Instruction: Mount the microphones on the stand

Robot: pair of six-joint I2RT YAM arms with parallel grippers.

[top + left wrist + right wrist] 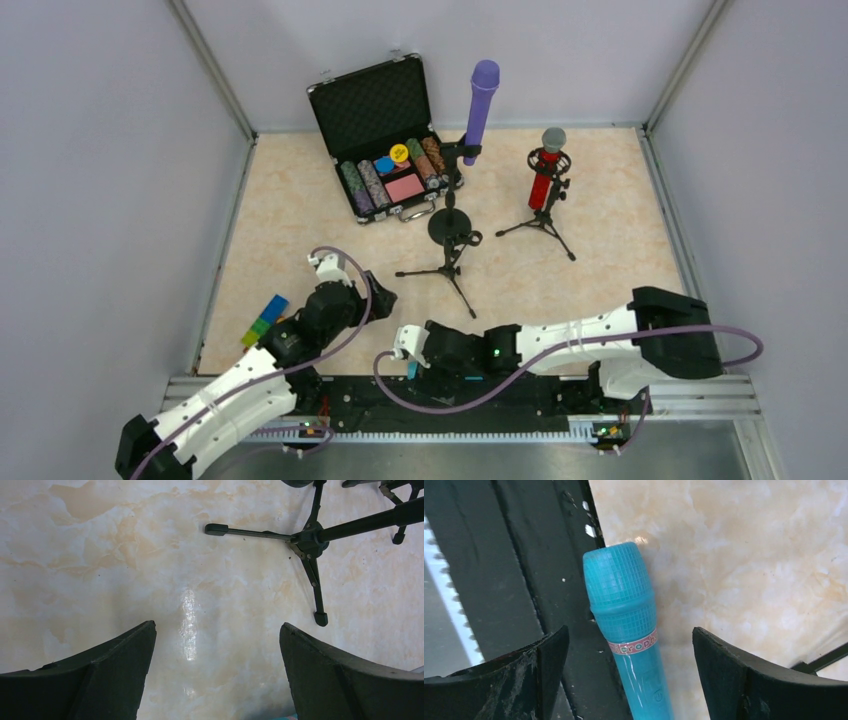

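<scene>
Right wrist view: the light blue microphone (626, 605) lies flat in the middle of the frame, with its head toward the top and its barrel running off the bottom edge. It rests along the line where the black rail (514, 555) on the left meets the marbled tabletop (749, 555) on the right. The right gripper (630, 632) hangs over it with its fingers wide apart, one on either side, and neither appears to touch it.

In the left wrist view the left gripper (217, 626) is spread just as wide. Only bare tabletop shows between its fingers, and a black tripod stand (310, 540) sits at upper right.

From the top view, the purple microphone (481, 105) stands upright in a clip at upper centre. The red microphone (543, 175) sits in a small tripod mount to its right. The central tripod has a free holder.

The blue microphone looks like a hollow plastic toy, so it is probably light and stiff. Its smooth round barrel is likely to roll or slip under a loose pinch. The best hold seems to be across the barrel just below the printed band, squarely on its widest line. That keeps off the gridded head and leaves the tail free to slide into a clip. With the rail close alongside, the finger on that side may catch its edge on the way down.
</scene>
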